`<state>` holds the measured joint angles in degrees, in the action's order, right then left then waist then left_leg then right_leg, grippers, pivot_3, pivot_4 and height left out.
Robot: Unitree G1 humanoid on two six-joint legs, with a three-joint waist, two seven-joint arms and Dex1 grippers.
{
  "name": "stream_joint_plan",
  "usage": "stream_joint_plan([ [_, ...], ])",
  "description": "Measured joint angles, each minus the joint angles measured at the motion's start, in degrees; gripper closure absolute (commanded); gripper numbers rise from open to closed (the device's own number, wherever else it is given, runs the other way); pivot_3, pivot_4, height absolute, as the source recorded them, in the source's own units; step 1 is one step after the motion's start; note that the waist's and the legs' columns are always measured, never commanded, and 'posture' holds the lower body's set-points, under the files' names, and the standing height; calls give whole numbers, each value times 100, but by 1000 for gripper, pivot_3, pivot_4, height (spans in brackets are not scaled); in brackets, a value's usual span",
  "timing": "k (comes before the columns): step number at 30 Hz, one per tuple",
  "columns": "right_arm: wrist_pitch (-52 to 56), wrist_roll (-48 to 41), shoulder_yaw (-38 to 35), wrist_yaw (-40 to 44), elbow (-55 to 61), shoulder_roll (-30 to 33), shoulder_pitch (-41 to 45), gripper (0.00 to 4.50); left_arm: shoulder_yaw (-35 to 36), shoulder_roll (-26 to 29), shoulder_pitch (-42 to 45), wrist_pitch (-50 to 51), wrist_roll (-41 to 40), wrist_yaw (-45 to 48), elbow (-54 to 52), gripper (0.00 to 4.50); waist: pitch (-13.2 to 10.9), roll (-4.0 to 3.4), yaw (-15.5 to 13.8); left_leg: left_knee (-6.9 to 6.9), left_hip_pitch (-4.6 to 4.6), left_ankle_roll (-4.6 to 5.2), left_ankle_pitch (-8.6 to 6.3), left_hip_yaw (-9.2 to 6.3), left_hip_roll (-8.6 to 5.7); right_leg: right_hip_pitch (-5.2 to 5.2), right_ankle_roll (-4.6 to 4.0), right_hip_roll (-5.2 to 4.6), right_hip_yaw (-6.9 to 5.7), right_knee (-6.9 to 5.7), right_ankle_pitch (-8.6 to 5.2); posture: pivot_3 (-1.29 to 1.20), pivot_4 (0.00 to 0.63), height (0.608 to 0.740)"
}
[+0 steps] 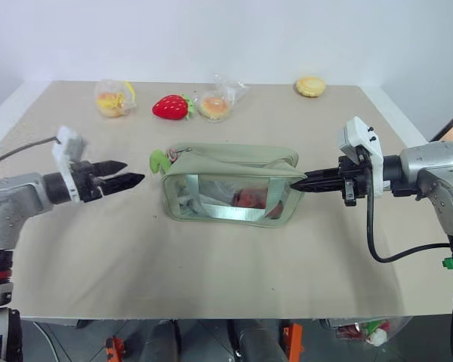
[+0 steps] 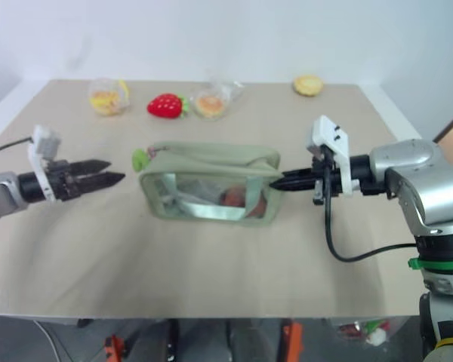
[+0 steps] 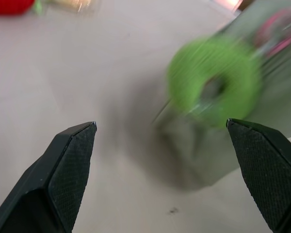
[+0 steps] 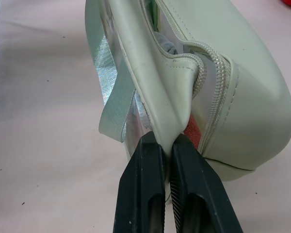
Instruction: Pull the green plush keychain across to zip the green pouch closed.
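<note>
I saw the green pouch (image 1: pixel 230 183) lying in the middle of the tan table (image 1: pixel 211 279), with its clear window side facing near me. Its top zipper (image 4: pixel 211 73) was not zipped all the way; I could see a gap along the top in the right wrist view. A light green strap (image 4: pixel 114 97) hung down its near side.

My right gripper (image 1: pixel 300 183) was at the right end of the pouch. Its two black fingers (image 4: pixel 145 194) were pressed tight together, with a fold of the pouch's fabric pinched between them. So that hand held the pouch by its right end.

The green plush keychain (image 1: pixel 160 160) sat at the left end of the pouch, up by the top edge. It looked like a small fuzzy lime ring.

My left gripper (image 1: pixel 128 178) was to the left of the keychain, near it but not touching it. Its fingers (image 3: pixel 70 160) stood wide apart and held nothing. In the left wrist view the fuzzy ring showed between the two fingertips, a bit blurry.

At the far side of the table lay a red plush strawberry (image 1: pixel 171 107), a clear bag with yellow toy food (image 1: pixel 113 99) to its left, another clear bag with a toy bun (image 1: pixel 217 105) to its right, and a yellow round toy (image 1: pixel 310 87) far right.
</note>
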<state>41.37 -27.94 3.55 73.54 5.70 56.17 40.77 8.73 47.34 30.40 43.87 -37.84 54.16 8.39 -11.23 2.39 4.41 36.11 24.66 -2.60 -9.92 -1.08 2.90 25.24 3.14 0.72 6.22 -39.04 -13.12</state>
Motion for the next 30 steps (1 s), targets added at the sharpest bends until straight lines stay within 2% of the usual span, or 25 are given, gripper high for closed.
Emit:
stream_joint_plan([
  [8,80,-57,-127,-80,218,3,-183,4478,-142,-490,720,-125,246,85,547,31,1,1,6,1,0,0,0,-2,0,-2,16,2,0,-1,10,0,150,740],
  [16,185,-122,-209,-209,382,13,-299,4478,-207,-616,1090,-158,413,350,919,31,1,1,8,1,0,0,0,-4,0,-3,19,2,0,-1,12,0,150,740],
  [17,187,-125,-218,-230,384,13,-307,4500,-233,-643,1098,-169,428,389,934,580,1,1,8,4,1,0,0,-4,-1,-3,19,2,0,-1,12,0,150,740],
  [19,188,-133,-222,-247,387,13,-308,4500,-284,-702,1139,-187,471,475,995,1136,1,1,7,7,2,0,0,-3,-1,-4,21,2,1,-1,13,0,150,740],
  [24,188,-164,-222,-280,392,13,-327,4500,-384,-770,1161,-271,535,747,1027,2845,1,1,8,7,2,1,0,-4,-1,-3,20,3,1,-1,13,0,150,740],
  [26,187,-167,-224,-294,392,13,-329,4500,-385,-781,1180,-285,555,769,1029,3674,1,1,8,7,2,1,0,-5,-1,-4,21,3,1,-2,14,0,150,740],
  [28,186,-171,-224,-312,392,12,-330,4500,-390,-789,1220,-318,604,787,1046,4285,1,0,8,8,2,1,0,-4,-1,-4,22,2,2,-2,14,0,150,740],
  [30,180,-173,-224,-343,392,12,-330,4500,-396,-804,1280,-394,661,759,1085,4397,1,1,7,9,2,1,0,-5,-1,-4,23,2,2,-2,15,0,150,740],
])
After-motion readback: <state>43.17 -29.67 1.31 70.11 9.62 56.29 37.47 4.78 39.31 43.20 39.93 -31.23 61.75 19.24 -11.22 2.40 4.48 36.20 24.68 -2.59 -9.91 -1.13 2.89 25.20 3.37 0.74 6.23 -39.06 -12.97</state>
